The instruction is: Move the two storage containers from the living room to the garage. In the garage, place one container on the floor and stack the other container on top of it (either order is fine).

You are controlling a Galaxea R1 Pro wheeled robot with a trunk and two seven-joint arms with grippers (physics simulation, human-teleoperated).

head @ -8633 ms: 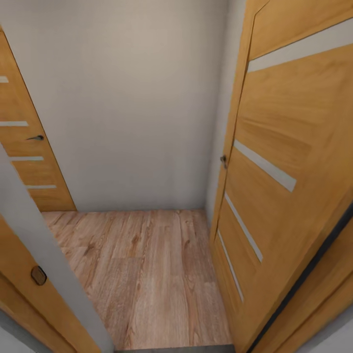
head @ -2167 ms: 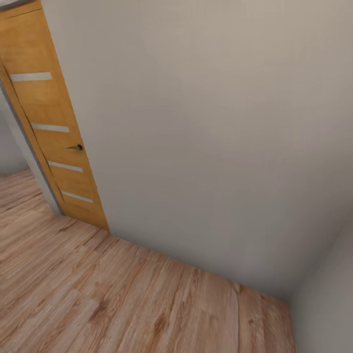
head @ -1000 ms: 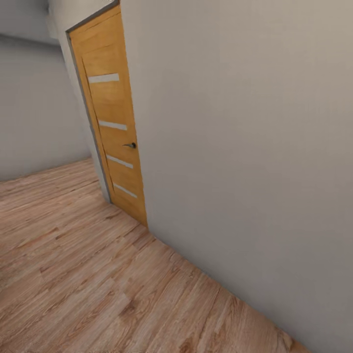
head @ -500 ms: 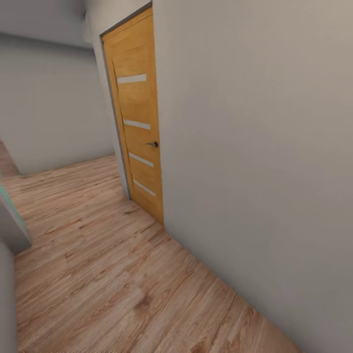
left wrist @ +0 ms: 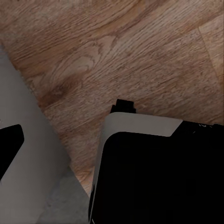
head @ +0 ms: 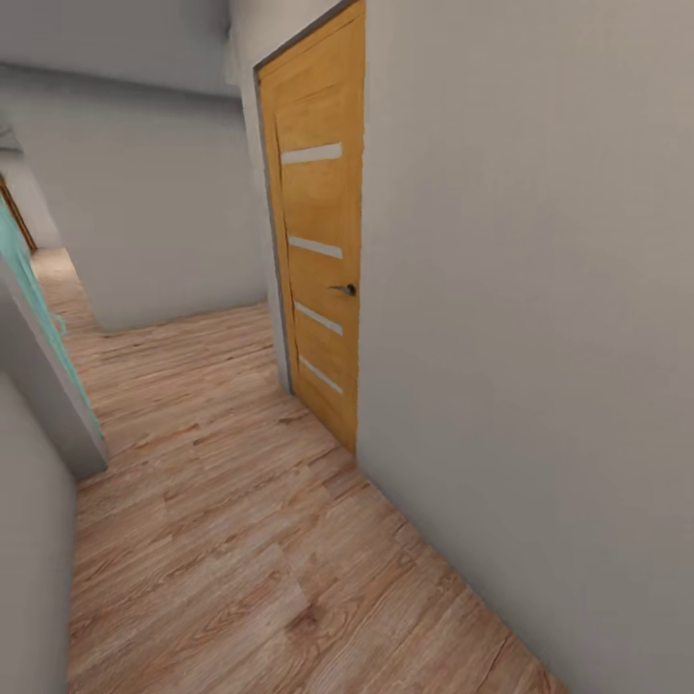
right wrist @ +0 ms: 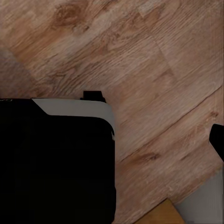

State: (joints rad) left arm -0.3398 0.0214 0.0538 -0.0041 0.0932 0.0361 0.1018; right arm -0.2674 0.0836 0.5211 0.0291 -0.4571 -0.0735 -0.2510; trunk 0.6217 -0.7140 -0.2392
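Note:
No storage container is in view. I am in a corridor with a light wood plank floor (head: 241, 540). In the left wrist view one dark fingertip (left wrist: 9, 142) of my left gripper stands at the picture's edge over the grey wall, with nothing held. One dark fingertip (right wrist: 217, 140) of my right gripper sits the same way, but over the planks, in the right wrist view. Both wrist views look down past my black and white base (left wrist: 154, 172) (right wrist: 56, 158).
A shut wooden door (head: 323, 270) with pale stripes and a dark handle (head: 344, 288) is set in the grey wall (head: 540, 337) on the right. A teal-edged wall corner (head: 48, 357) juts in at the left. The corridor runs on to a far grey wall (head: 154, 212).
The head view has swung left: the door has slid rightward across the picture and the corridor with the teal-edged corner has come into sight. This is camera motion.

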